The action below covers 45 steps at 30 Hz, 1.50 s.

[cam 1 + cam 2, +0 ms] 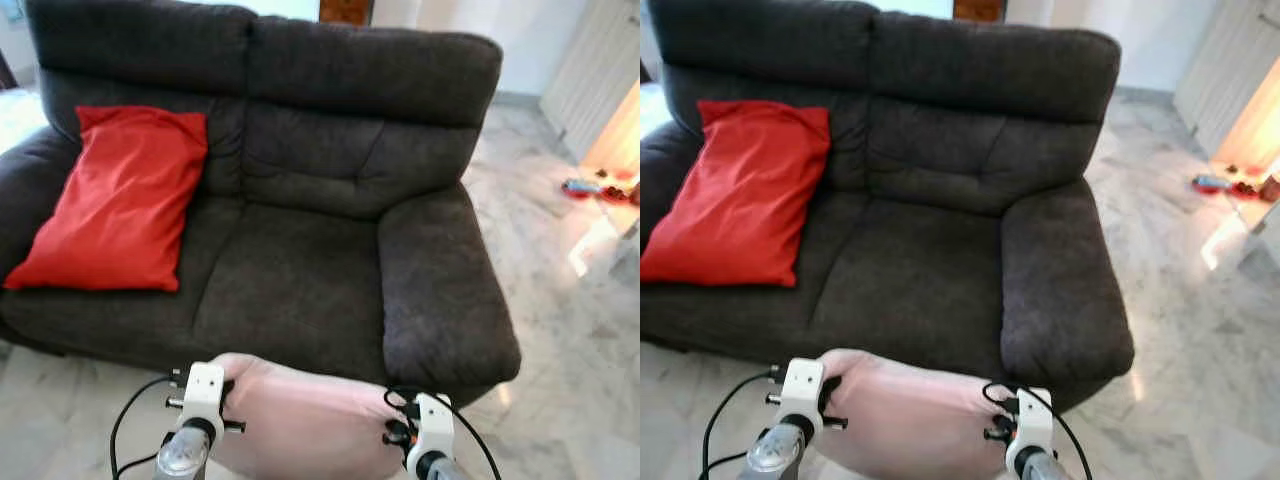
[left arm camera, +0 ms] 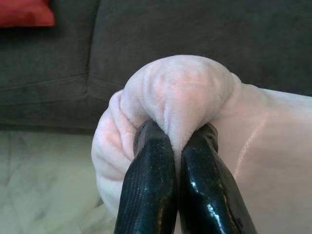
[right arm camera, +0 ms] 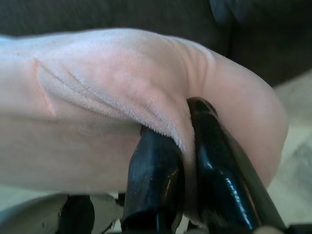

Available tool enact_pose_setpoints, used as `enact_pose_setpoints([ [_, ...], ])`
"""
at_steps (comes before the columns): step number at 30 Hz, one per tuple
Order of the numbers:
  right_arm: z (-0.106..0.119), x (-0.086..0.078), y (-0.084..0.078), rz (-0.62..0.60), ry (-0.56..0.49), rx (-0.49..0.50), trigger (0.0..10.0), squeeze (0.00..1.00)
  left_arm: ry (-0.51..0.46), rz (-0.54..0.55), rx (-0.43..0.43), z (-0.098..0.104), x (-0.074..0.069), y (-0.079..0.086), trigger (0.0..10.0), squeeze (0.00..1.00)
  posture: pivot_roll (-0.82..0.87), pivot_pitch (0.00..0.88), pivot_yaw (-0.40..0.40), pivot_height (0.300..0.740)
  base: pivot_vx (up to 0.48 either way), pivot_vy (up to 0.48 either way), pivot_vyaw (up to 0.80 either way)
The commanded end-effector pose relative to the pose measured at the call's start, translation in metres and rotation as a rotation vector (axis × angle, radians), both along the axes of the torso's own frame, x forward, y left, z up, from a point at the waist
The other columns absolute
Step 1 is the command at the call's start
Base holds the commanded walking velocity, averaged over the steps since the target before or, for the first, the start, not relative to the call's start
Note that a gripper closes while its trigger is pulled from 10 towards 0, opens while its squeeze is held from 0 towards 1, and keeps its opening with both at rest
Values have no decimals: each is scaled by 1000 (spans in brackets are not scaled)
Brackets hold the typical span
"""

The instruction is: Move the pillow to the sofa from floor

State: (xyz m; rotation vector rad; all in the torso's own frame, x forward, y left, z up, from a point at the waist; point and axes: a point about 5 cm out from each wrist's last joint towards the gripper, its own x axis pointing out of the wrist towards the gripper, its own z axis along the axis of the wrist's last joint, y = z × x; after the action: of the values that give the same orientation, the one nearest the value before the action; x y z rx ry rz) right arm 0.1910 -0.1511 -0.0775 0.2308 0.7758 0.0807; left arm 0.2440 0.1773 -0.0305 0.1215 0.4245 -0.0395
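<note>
A: So, where's the pillow [image 1: 300, 420]?
B: Up off the floor [image 1: 560, 380], left hand [image 2: 178, 146] & right hand [image 3: 187, 131] each pinched on an end. Long axis runs side to side, sofa [image 1: 300, 270] seat straight ahead w/ red cushion [image 1: 120, 200] at left

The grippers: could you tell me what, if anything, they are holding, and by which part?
Both hold the pink pillow in front of the sofa: the left gripper pinches its left corner, the right gripper its right corner, fabric bunched between the shut fingers.
</note>
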Motion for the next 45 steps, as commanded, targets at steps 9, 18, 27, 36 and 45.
enact_pose_setpoints([
  [9, 9, 4, -43, -148, -102, -84, 10000, 0, -277, 122, 52, 49, 33, 31, 10000, 0, 89, 0, -83, 740, 0, 0, 0],
  [18, 72, 77, -33, -96, -510, -99, 10000, 0, -532, 62, 130, 101, 45, 30, 10000, 0, 82, 0, -77, 740, 0, 0, 0],
  [27, 162, 117, -28, -115, -944, -110, 10000, 0, -749, 72, 183, 161, 38, 24, 10000, 0, 84, 0, -76, 740, 0, 0, 0],
  [36, 182, 107, -16, -84, -980, -110, 10000, 0, -756, 31, 207, 176, 36, 10, 10000, 0, 86, 0, -84, 740, 0, 0, 0],
  [45, 194, 103, -16, -92, -976, -104, 10000, 0, -765, 73, 218, 186, 35, 14, 10000, 0, 89, 0, -92, 740, 0, 0, 0],
])
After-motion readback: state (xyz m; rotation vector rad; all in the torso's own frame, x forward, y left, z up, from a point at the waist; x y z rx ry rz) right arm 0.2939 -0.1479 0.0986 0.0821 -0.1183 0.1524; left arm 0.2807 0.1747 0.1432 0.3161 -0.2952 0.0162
